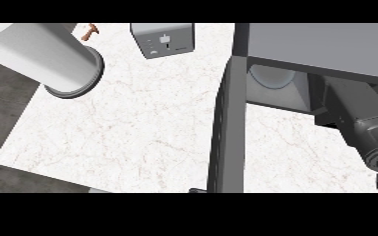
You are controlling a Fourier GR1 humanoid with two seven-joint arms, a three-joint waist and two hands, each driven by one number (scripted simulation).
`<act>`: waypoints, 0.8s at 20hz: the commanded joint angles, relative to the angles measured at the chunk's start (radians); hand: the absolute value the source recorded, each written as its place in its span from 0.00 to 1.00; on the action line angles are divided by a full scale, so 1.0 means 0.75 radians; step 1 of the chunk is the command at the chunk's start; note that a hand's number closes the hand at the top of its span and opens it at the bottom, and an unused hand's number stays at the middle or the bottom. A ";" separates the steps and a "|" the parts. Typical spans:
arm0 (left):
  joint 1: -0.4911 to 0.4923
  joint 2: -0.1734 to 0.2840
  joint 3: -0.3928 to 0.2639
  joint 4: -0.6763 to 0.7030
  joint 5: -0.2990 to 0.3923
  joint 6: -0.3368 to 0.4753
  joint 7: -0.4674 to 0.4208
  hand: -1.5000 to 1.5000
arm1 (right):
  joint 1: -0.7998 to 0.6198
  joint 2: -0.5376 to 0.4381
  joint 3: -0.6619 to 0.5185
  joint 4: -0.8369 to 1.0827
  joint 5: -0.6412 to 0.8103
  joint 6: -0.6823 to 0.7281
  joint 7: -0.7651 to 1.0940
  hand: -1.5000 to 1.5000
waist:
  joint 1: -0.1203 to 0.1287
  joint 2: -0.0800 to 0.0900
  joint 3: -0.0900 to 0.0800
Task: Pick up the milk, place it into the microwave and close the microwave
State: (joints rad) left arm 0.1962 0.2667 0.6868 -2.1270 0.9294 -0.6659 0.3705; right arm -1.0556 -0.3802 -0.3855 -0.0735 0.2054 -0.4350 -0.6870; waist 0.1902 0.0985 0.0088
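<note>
White marble tabletop [133, 130] carries a grey box microwave [310, 50], its dark door [225, 130] swung open. Milk and both hands' fingers are hidden; only the right grey forearm [351, 112] reaches inside.

Toaster [163, 39] at counter [133, 130] far edge; small brown object [90, 30] left of it.

My only view looks steeply down from my head onto the counter [125, 130], close above it. The microwave [310, 45] fills two o'clock, its open door [227, 130] running edge-on toward six. A toaster [164, 39] sits at twelve, and my left forearm [48, 57] crosses at ten.
</note>
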 commanded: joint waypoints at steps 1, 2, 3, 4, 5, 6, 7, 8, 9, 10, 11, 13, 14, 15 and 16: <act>-0.018 0.002 -0.014 0.004 -0.034 -0.001 0.005 0.00 | -0.055 0.009 -0.003 -0.037 -0.008 0.141 -0.042 0.00 | -0.004 -0.005 0.005; -0.022 0.001 -0.017 0.019 -0.027 -0.007 0.001 0.00 | -0.084 0.020 -0.007 -0.040 -0.014 0.187 -0.032 0.00 | 0.010 -0.005 0.003; -0.026 0.005 -0.008 0.025 -0.036 -0.006 -0.002 0.00 | -0.071 0.025 0.025 -0.028 0.015 0.211 -0.037 0.00 | 0.014 -0.008 0.001; -0.045 0.006 -0.024 0.016 -0.044 -0.002 -0.001 0.00 | -0.096 0.036 0.043 0.002 0.032 0.227 0.028 0.00 | 0.024 -0.004 -0.001; -0.046 0.020 -0.021 0.039 -0.043 -0.011 0.003 0.00 | -0.083 0.041 0.078 0.019 0.068 0.194 0.046 0.00 | 0.031 -0.002 -0.005; -0.059 0.000 -0.034 0.043 -0.055 -0.028 -0.014 0.00 | -0.098 0.064 0.101 0.025 0.091 0.157 0.070 0.00 | 0.033 -0.006 -0.008; -0.041 0.008 -0.036 0.038 -0.050 -0.023 0.005 0.00 | -0.108 0.066 0.113 0.032 0.103 0.144 0.095 0.00 | 0.041 -0.014 -0.007; -0.057 -0.002 -0.054 0.045 -0.066 -0.026 0.001 0.00 | -0.138 0.057 0.115 0.028 0.104 0.158 0.122 0.00 | 0.030 -0.014 -0.008; -0.064 0.011 -0.051 0.057 -0.061 -0.025 0.004 0.00 | -0.149 0.091 0.124 0.029 0.111 0.106 0.138 0.00 | 0.042 -0.015 -0.009; -0.075 0.002 -0.063 0.042 -0.081 -0.020 0.003 0.00 | -0.163 0.089 0.128 0.031 0.114 0.097 0.162 0.00 | 0.043 -0.013 -0.008; -0.079 0.007 -0.051 0.051 -0.082 -0.020 -0.003 0.00 | -0.156 0.115 0.123 0.021 0.108 0.052 0.150 0.00 | 0.043 -0.019 -0.008; -0.060 -0.023 -0.079 0.042 -0.095 -0.025 0.005 0.00 | -0.177 0.123 0.111 0.025 0.092 0.050 0.193 0.00 | 0.038 -0.029 -0.008; -0.074 -0.005 -0.065 0.059 -0.080 -0.018 0.003 0.00 | -0.174 0.119 0.115 0.020 0.095 0.044 0.185 0.00 | 0.045 -0.025 -0.007; -0.059 -0.021 -0.083 0.058 -0.087 -0.039 0.002 0.00 | -0.192 0.145 0.106 0.014 0.084 0.013 0.197 0.00 | 0.051 -0.031 -0.009; -0.066 -0.008 -0.083 0.071 -0.076 -0.030 0.012 0.00 | -0.189 0.155 0.106 0.011 0.082 0.008 0.191 0.00 | 0.047 -0.030 -0.008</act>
State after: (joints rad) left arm 0.1491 0.2615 0.6369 -2.0870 0.8721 -0.6851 0.3733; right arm -1.1011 -0.3156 -0.3317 -0.0642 0.2388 -0.3709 -0.6162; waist 0.1969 0.0892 0.0411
